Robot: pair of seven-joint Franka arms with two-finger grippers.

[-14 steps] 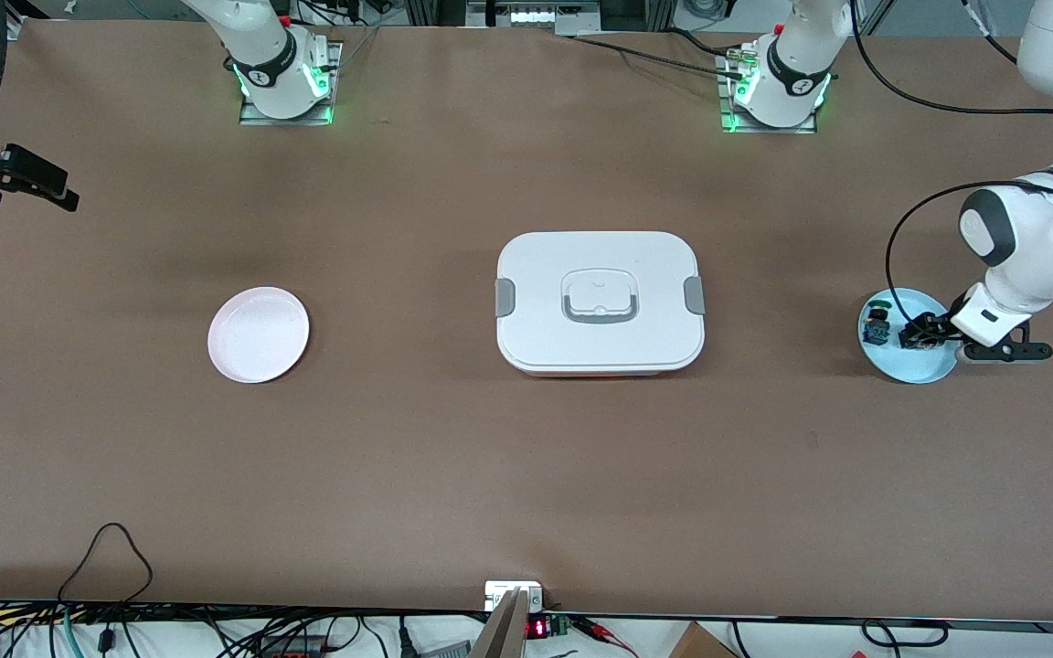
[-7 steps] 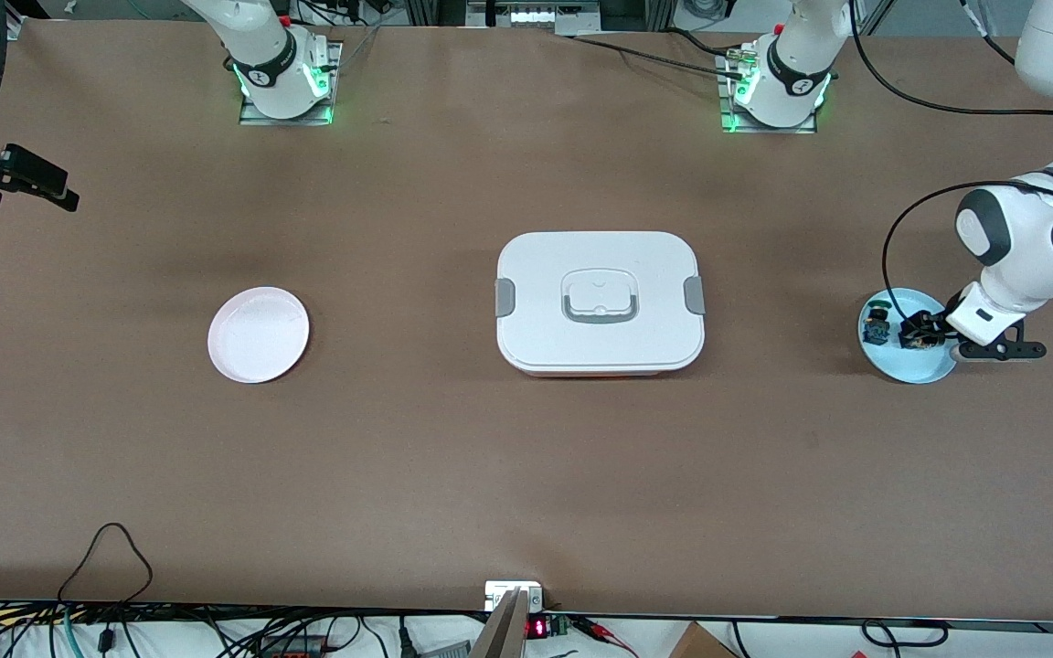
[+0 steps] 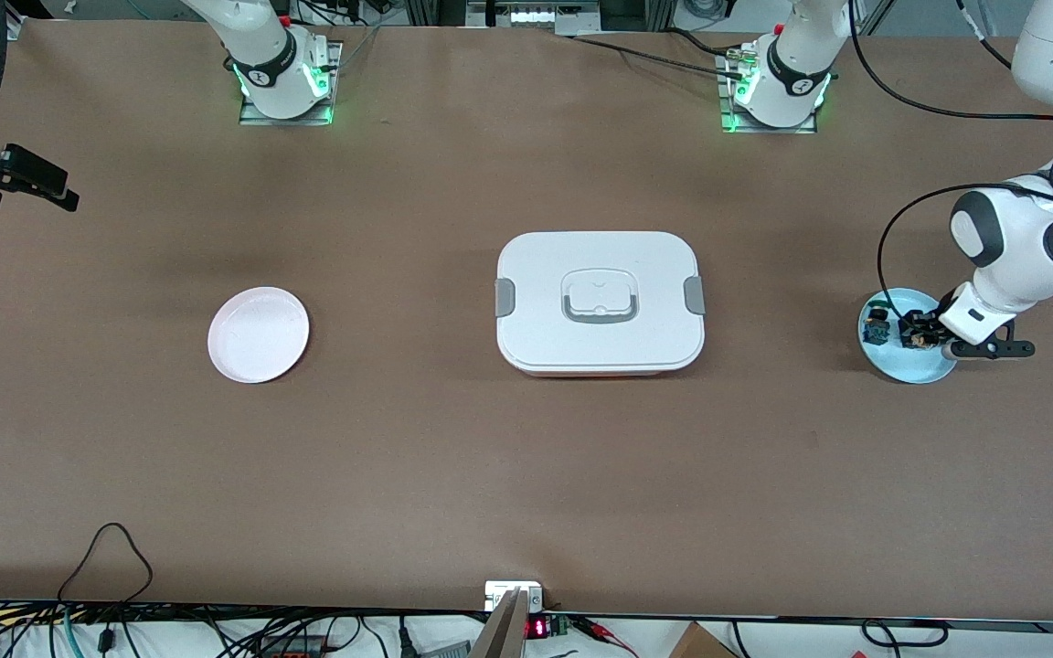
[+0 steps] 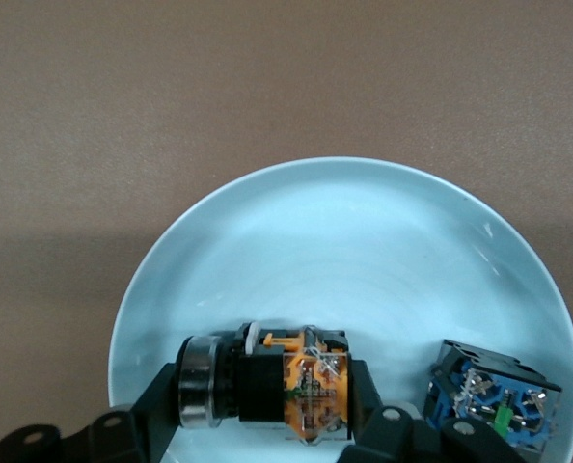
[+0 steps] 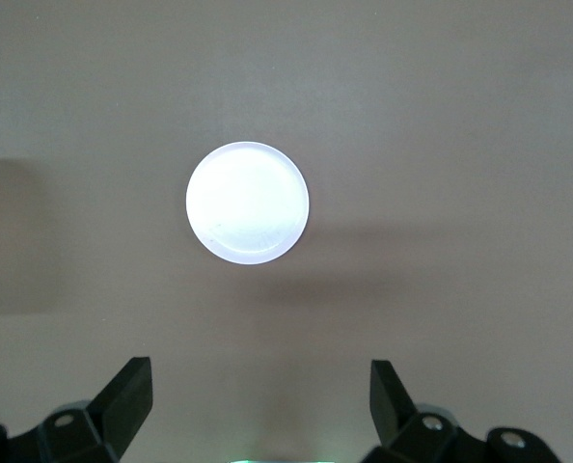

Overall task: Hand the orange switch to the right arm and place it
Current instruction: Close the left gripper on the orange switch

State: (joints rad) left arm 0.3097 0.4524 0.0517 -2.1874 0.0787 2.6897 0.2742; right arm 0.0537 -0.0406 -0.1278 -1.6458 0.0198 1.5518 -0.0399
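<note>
The orange switch (image 4: pixel 267 381) lies on its side on the light blue plate (image 4: pixel 364 251), showing a black body, silver ring and orange base. My left gripper (image 4: pixel 262 400) is down on the plate, its black fingers (image 4: pixel 161 410) pressed against both ends of the switch. In the front view, the left gripper (image 3: pixel 916 331) and switch (image 3: pixel 920 340) sit on the plate (image 3: pixel 910 367) at the left arm's end of the table. My right gripper (image 5: pixel 262 395) is open and empty, waiting high above the table with the white plate (image 5: pixel 248 203) in its view.
A switch with a blue body and green cap (image 4: pixel 494 410) lies on the blue plate beside the orange one. A white lidded box (image 3: pixel 600 302) stands mid-table. The white plate (image 3: pixel 259 334) lies toward the right arm's end. The right gripper (image 3: pixel 37 183) shows at the view's edge.
The left arm's wrist and elbow have shifted slightly toward the table's middle, while its gripper stays at the orange switch on the blue plate. The right arm has not moved.
</note>
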